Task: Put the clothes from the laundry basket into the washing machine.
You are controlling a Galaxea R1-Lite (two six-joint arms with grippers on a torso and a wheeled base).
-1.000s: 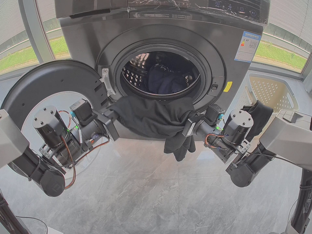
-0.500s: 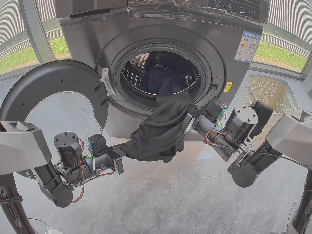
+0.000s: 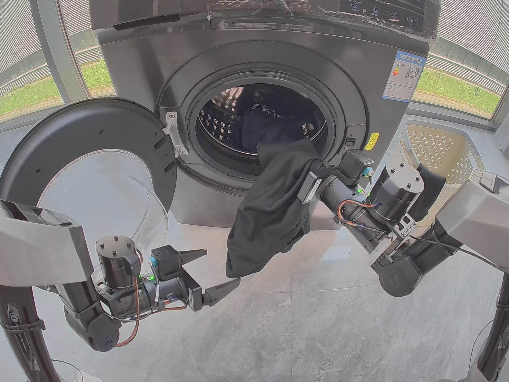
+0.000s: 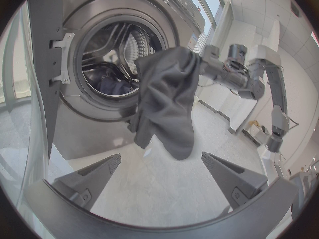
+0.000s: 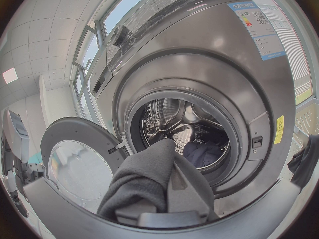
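Right now the right gripper [image 3: 310, 181] is clamped on a black garment [image 3: 270, 208], its fingers closed into a bunched fold at the cloth's upper right edge, just in front of the lower right part of the washing machine [image 3: 254, 49] opening. From that grip the garment hangs in loose folds down the machine's front panel, its lowest tip free above the grey tiled floor [image 3: 275, 335]. Its top edge sits above the lower lip of the opening, and whether it touches the lip cannot be told. The left gripper [image 3: 222, 265] is in the air, well above the floor, in front of the machine and to the left of the hanging cloth, its 2 fingers spread wide with nothing between them. One fingertip is close to the garment's bottom tip but apart from it. The machine's round door [image 3: 79, 133] is swung fully open to the left, above the left arm. Inside the steel drum [image 3: 222, 118] lies 1 dark blue garment [image 3: 265, 128], heaped toward the back and bottom. The laundry basket [image 3: 450, 144], pale with a perforated wall, stands on the floor to the right of the machine, behind the right arm, and 1 more dark piece of clothing [image 3: 432, 184] is draped over its near rim. A blue and white label [image 3: 404, 75] is stuck on the machine's upper right front, and a small yellow sticker [image 3: 371, 141] sits beside the opening
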